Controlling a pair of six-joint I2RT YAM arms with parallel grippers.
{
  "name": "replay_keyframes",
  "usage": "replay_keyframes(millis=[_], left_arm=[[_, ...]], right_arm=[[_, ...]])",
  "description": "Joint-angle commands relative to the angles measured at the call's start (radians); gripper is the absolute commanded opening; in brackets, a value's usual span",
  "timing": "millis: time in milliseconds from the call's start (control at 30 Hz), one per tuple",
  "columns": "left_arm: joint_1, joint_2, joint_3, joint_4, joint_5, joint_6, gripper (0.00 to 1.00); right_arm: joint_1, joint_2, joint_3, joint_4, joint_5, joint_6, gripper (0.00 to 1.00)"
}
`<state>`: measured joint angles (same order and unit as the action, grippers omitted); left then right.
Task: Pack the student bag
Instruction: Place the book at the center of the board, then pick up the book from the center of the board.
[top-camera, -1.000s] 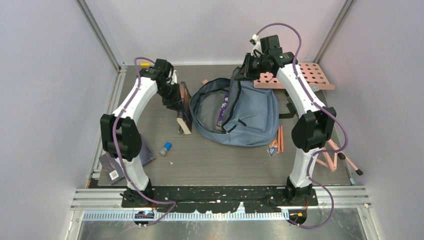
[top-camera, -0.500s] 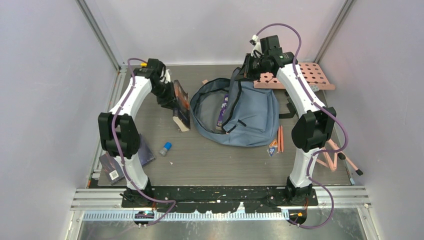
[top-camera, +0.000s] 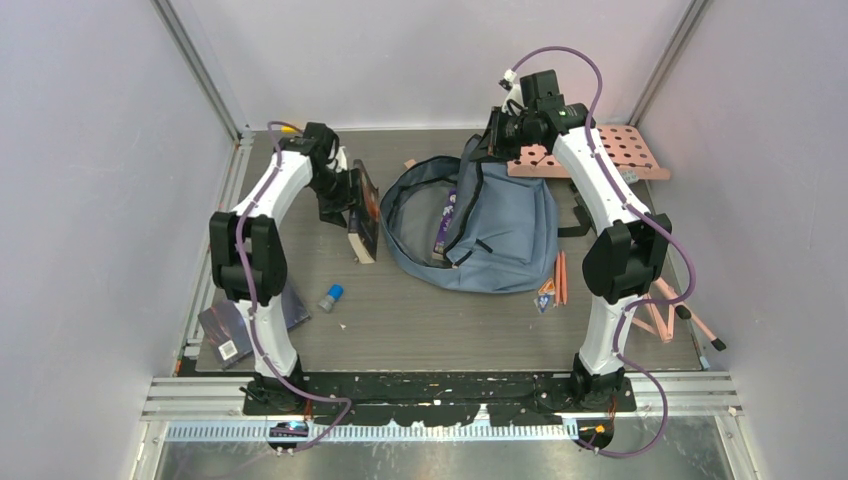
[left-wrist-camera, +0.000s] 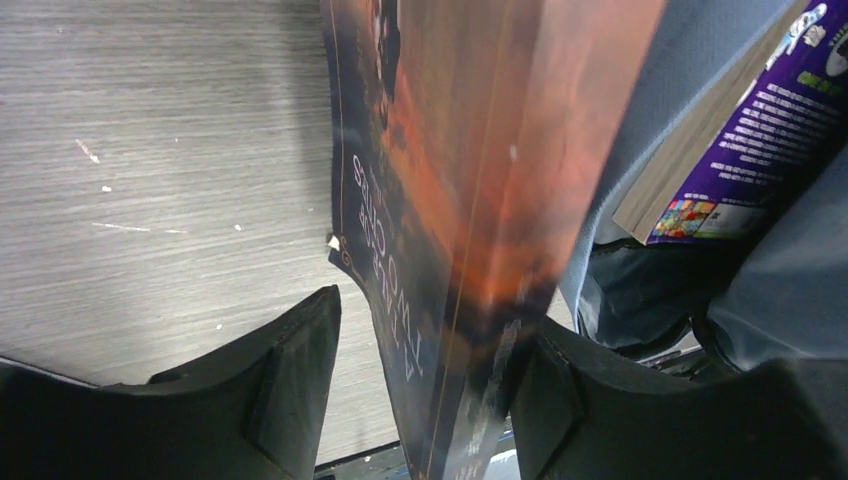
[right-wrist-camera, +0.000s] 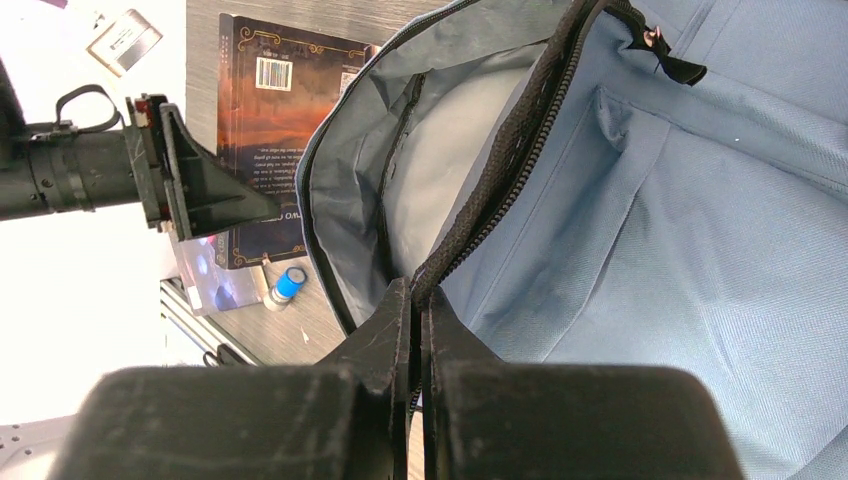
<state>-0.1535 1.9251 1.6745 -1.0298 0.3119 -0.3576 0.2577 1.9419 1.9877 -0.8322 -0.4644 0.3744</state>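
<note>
A grey wood-grain surface (top-camera: 450, 330) seen from above, with two white and black robot arms rising from its near edge. The student bag (top-camera: 510, 225), a grey-blue backpack, lies flat in the far middle of the surface, its main compartment unzipped and gaping toward the left. A purple book (top-camera: 447, 220) sits inside the opening. At the bag's far edge, the right fingers (right-wrist-camera: 385, 340) are clenched together on the zipper edge of the opening, holding it raised.

A pink pegboard (top-camera: 625, 150) lies at the far right corner, just beside the bag.

Just left of the bag, a book with a dark orange cover (top-camera: 365, 205) stands tilted on its edge. The left fingers (left-wrist-camera: 290, 380) are spread on either side of it: one finger is against the cover, the other stands clear with bare surface showing in the gap.

A dark book (top-camera: 225, 335) lies flat at the near left, partly hidden by the left arm. Near it lies a small blue-capped cylinder (top-camera: 331, 297). Orange pencils (top-camera: 561, 277) lie right of the bag's near end.
</note>
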Motion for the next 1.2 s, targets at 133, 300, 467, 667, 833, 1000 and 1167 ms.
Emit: replay_keyframes(millis=[133,300,467,667,833,1000,1167], left_arm=[[-0.021,0.115,0.172,-0.023,-0.073,0.048,0.63],[-0.029,0.165,0.224,-0.036,-0.127,0.060,0.62],[-0.044,0.180,0.235,-0.041,-0.144,0.076,0.47],[-0.058,0.154,0.204,-0.029,-0.162,0.081,0.16],[-0.059,0.065,0.157,0.044,-0.180,0.075,0.00],[-0.058,-0.002,0.213,0.061,-0.168,0.073,0.00],[-0.061,-0.027,0.322,0.169,0.048,-0.027,0.00]], right_arm=[[-0.007,-0.006,0.046,0.027,0.010,-0.013,0.01],[-0.007,-0.010,0.042,0.026,0.016,-0.018,0.01],[-0.007,-0.009,0.043,0.026,0.019,-0.020,0.00],[-0.007,-0.012,0.043,0.025,0.020,-0.020,0.01],[-0.007,-0.019,0.038,0.025,0.020,-0.020,0.01],[-0.008,-0.027,0.039,0.028,0.021,-0.017,0.00],[-0.015,-0.031,0.030,0.054,-0.008,0.016,0.01]])
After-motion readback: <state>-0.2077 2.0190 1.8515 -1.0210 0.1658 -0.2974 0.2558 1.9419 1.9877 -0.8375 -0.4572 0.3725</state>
